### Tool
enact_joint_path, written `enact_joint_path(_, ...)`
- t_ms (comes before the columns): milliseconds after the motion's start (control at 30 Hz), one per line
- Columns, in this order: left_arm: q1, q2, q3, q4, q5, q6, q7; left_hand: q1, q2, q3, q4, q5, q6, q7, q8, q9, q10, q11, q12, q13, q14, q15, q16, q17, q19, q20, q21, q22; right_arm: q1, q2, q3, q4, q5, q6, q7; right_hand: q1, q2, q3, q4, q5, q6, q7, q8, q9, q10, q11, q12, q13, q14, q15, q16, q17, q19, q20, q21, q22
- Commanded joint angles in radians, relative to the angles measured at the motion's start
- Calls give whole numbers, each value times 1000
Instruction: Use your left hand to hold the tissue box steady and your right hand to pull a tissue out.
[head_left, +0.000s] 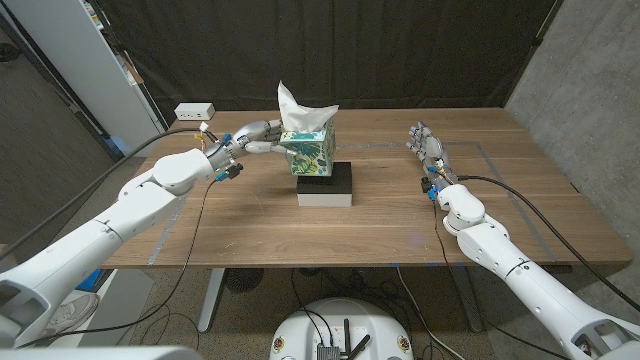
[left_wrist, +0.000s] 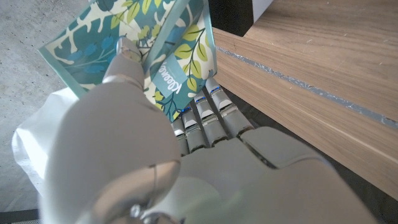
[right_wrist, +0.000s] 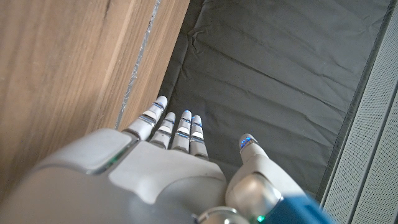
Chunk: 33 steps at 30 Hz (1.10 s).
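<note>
Right hand (head_left: 427, 148) fingers spread and empty, left hand (head_left: 252, 137) gripping tissue box (head_left: 308, 153), tissue (head_left: 300, 108) protruding

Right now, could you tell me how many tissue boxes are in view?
1: the tissue box stands on a block mid-table, left hand against its side.

Glossy printed-card tissue box (head_left: 308, 152), soft white paper tissue (head_left: 297, 106), matt wood-grain table (head_left: 400, 225), smooth plastic fingers (right_wrist: 177, 130).
</note>
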Motion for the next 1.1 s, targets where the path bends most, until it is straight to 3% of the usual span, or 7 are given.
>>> enact_joint_path(33,12,48,-29,-76,7,63,20,2,12,4,6,-1,2,5,2,3,5,7,-3,4,4,-102,3,3,4,-4,-5,2,24,7,-8,37,7,7,24,-11,22,2,-6,2,7,1,4,4,5,2,-2,5,7,-7,6,3,5,-1,-1,5)
enact_joint_path(667,73,74,-72,-124,1,76,74,4,22,8,5,-1,4,8,4,5,7,14,-5,10,5,-102,2,4,9,-8,-11,2,22,-2,-8,25,10,1,27,-10,24,2,-9,2,9,1,4,4,4,3,-2,5,4,-7,6,4,6,0,-1,5)
enact_joint_path(1100,89,72,-78,-131,4,71,87,-1,27,12,6,-1,2,9,5,6,5,10,-9,14,4,-99,-3,4,7,-8,-16,2,-33,-10,12,-29,18,8,-10,-4,27,6,-16,2,9,3,4,4,4,1,-2,4,4,-7,6,3,5,1,-1,5)
